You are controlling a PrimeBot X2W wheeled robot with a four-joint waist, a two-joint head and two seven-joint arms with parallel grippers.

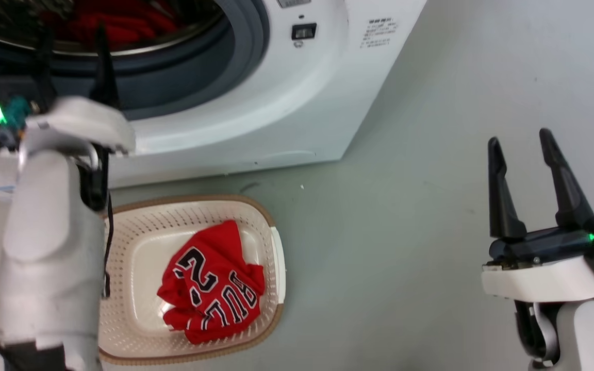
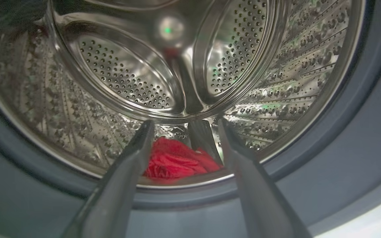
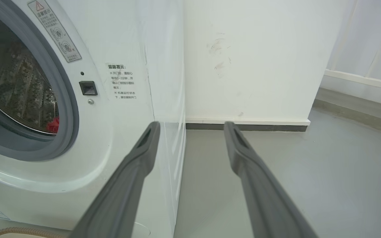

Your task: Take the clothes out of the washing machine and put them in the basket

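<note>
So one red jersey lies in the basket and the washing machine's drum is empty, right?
Not quite. The jersey does lie in the basket, but the drum is not empty: the left wrist view shows red cloth lying at its bottom.

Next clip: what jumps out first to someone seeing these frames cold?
The red jersey crumpled in the cream basket on the floor before the washing machine draws the eye first. Next, more red cloth lies low in the shiny steel drum, framed between the open fingers of the left gripper. The right gripper hangs open over floor at the right.
</note>
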